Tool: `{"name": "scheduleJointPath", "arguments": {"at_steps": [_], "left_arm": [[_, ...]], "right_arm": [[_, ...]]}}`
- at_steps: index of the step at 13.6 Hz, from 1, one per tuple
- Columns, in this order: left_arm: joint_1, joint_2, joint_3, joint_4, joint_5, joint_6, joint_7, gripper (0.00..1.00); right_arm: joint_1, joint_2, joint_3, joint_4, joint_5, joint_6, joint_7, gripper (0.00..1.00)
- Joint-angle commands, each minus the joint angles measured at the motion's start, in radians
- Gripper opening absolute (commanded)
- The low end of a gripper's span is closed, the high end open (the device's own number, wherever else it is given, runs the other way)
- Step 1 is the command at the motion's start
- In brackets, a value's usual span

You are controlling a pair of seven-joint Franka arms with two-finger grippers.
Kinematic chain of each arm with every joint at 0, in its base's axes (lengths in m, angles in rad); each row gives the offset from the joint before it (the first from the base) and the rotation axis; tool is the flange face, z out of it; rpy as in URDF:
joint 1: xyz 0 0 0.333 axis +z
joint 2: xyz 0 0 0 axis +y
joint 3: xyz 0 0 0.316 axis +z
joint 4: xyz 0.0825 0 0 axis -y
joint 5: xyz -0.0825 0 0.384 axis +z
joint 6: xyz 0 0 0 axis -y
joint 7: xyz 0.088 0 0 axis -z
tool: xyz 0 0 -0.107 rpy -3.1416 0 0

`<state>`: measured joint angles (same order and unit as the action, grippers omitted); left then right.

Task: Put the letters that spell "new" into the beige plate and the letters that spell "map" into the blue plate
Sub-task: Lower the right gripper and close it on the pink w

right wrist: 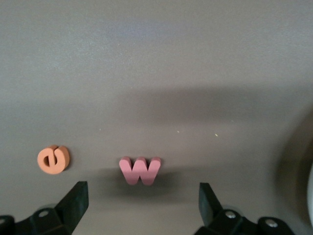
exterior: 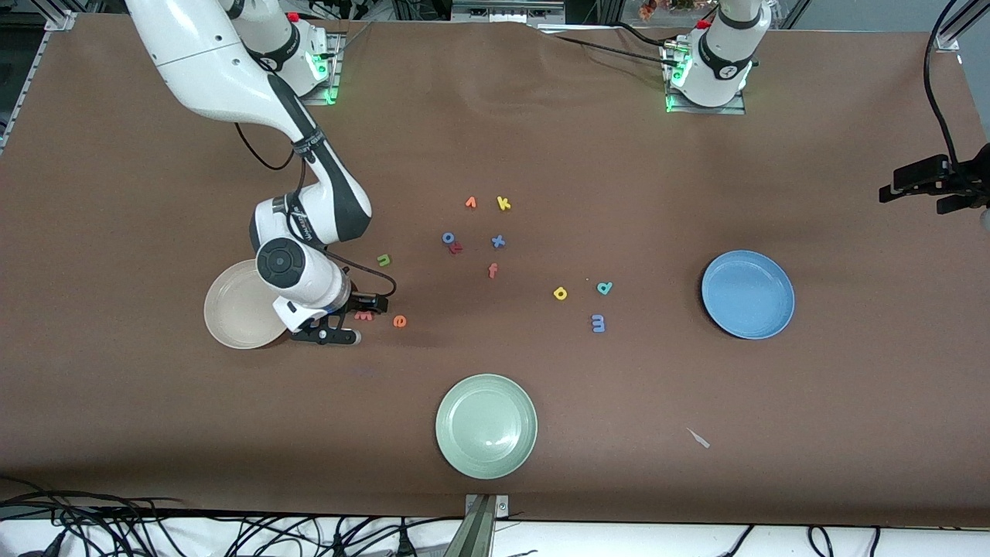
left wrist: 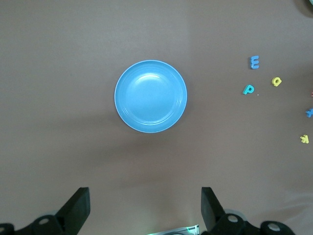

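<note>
A brown bench (exterior: 541, 139) carries a pale green plate (exterior: 486, 425) at the edge nearest the front camera. Mid-bench lies a loose cluster of small foam letters: an orange v-like letter (exterior: 470, 203) beside a yellow k (exterior: 503, 203), then (slightly nearer the camera) a blue o (exterior: 448, 238), a blue x (exterior: 498, 241) and a red f (exterior: 493, 270).

beige plate (exterior: 232, 313) partly under arm

plates (exterior: 748, 294): 3 | foam letters (exterior: 560, 293): 12 | robot arms (exterior: 232, 85): 2 | paper scrap (exterior: 699, 439): 1
</note>
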<state>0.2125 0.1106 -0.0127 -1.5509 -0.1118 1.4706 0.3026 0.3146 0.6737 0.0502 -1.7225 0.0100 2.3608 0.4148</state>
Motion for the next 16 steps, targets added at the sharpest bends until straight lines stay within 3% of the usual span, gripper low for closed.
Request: {"name": "scheduleJointPath", "arguments": {"at_steps": [1, 5, 10, 16], "left_arm": [[0.027, 0.026, -0.003, 0.012, -0.026, -0.007, 0.018, 1.00], [0.036, 0.027, -0.003, 0.012, -0.014, 0.005, 0.016, 1.00], [0.038, 0.026, -0.003, 0.012, -0.011, 0.005, 0.009, 1.00], [0.033, 0.026, -0.007, 0.012, 0.040, 0.007, -0.031, 1.00]], "right_arm": [[0.006, 0.015, -0.004, -0.005, 0.013, 0.034, -0.005, 1.00], [0.004, 0.030, -0.004, -0.003, 0.013, 0.054, -0.007, 0.98], [0.003, 0.038, -0.004, 0.003, 0.014, 0.055, -0.008, 0.78], [-0.002, 0.044, -0.004, 0.004, 0.015, 0.077, -0.008, 0.65]]}}
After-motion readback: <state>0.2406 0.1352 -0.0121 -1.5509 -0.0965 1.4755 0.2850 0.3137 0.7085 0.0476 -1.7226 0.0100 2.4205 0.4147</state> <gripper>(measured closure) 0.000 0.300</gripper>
